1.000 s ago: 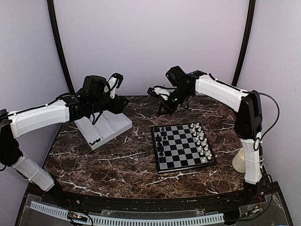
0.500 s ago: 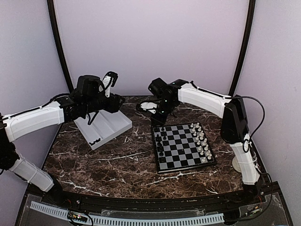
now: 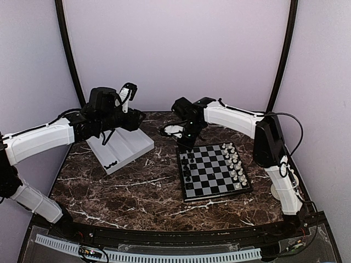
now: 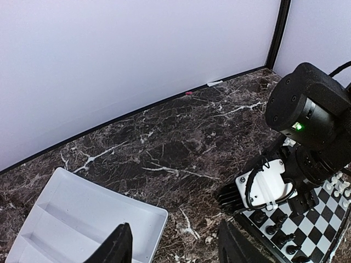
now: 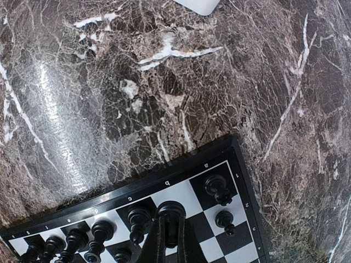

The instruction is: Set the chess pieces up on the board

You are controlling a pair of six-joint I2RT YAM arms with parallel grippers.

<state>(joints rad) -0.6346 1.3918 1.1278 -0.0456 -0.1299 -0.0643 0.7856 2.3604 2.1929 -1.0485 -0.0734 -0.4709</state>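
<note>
The board point(image 3: 214, 171) lies at centre right of the marble table, black pieces point(image 3: 188, 165) along its left edge. My right gripper point(image 3: 185, 140) hangs over the board's far left corner. In the right wrist view it point(image 5: 171, 233) is shut on a black chess piece point(image 5: 171, 215), held above the back row near the corner of the board point(image 5: 181, 171). Other black pieces point(image 5: 218, 189) stand beside it. My left gripper point(image 3: 129, 93) is raised above the tray; in the left wrist view it point(image 4: 174, 249) is open and empty.
A white two-compartment tray point(image 3: 121, 146) sits at the back left with a few black pieces point(image 3: 111, 164) in its near end. White chessmen point(image 3: 236, 162) line the board's right edge. A white object point(image 3: 278, 185) stands by the right arm's base.
My right gripper has swung left and down to the board's far left corner with the piece. The left arm has drawn slightly back and left, then held still.
</note>
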